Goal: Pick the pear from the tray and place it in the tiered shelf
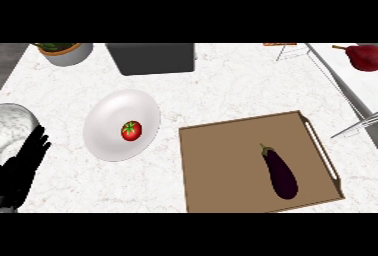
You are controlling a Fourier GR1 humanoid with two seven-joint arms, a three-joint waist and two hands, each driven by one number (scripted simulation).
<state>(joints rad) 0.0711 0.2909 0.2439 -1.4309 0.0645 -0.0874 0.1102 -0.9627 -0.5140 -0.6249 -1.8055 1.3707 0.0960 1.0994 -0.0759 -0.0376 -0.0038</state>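
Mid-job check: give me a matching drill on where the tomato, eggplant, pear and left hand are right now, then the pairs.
Things:
1. tomato
2. eggplant
3. pear
4. left hand

Places:
A. lying in the brown tray
B. top right corner, on the tiered shelf
C. on the white plate
D. left edge of the view, fingers straight, holding nothing

Pairs: 1-C, 2-A, 3-B, 4-D

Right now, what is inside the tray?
Only an eggplant lies in the tray, on its right side. The pear is not there; it sits on the wire shelf at the upper right. Nothing covers the tray floor besides the eggplant.
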